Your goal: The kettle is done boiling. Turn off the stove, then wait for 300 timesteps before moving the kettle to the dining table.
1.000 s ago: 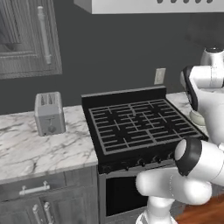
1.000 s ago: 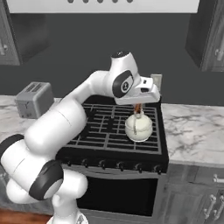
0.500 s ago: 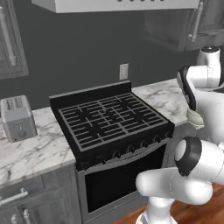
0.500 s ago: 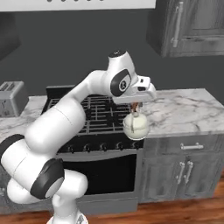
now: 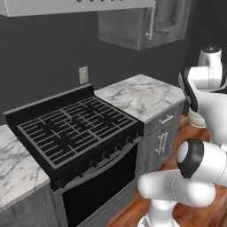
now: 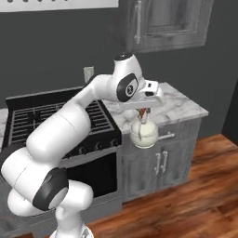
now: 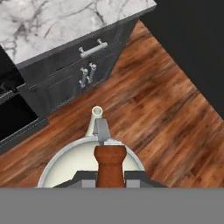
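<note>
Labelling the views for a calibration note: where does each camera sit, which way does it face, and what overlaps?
Left base view: behind the arm's left, facing forward-down at the stove and marble counter; arm at right.
Right base view: behind its right, facing the same stove; arm sweeps from lower left, kettle hanging over the cabinet front.
Hand view: looks straight down past the fingers shut on the kettle handle, onto wooden floor.
Shared: both base views show stove, counter and kettle.

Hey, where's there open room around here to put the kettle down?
The marble counter right of the stove is bare from the stove's edge to its end. The stove's grates carry nothing either. The wood floor in front of the cabinets is open too. The gripper holds the kettle by its handle in front of the counter's edge.
</note>
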Available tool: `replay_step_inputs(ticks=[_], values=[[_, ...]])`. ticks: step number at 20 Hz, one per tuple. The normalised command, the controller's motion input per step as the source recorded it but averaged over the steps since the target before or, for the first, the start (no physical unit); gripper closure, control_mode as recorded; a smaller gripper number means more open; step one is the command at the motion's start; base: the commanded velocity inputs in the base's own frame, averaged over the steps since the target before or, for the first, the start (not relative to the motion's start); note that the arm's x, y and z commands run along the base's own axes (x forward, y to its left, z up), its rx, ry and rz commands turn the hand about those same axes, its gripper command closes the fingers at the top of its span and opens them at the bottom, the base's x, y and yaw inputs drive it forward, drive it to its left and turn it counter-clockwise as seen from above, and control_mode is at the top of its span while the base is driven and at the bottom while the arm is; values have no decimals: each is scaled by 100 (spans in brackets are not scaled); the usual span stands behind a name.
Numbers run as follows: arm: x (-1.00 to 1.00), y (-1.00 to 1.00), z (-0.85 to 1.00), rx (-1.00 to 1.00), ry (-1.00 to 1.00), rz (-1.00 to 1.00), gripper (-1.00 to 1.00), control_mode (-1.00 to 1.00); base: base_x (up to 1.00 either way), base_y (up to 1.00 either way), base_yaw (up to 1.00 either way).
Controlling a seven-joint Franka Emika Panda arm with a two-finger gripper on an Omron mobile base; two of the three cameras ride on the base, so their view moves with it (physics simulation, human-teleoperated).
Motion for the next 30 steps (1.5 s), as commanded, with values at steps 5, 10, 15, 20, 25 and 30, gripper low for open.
replay_step_inputs(ticks=[5, 10, 15, 20, 25, 30], values=[[0, 0, 0, 0, 0, 0, 100, 100, -6, -5, -48], [0, 0, 0, 0, 0, 0, 100, 100, 0, 0, -47], [0, 0, 0, 0, 0, 0, 100, 100, 3, 0, -48], [0, 0, 0, 0, 0, 0, 100, 100, 12, 0, -48], [0, 0, 0, 0, 0, 0, 100, 100, 17, 0, -48], [0, 0, 0, 0, 0, 0, 100, 100, 16, 0, -47]])
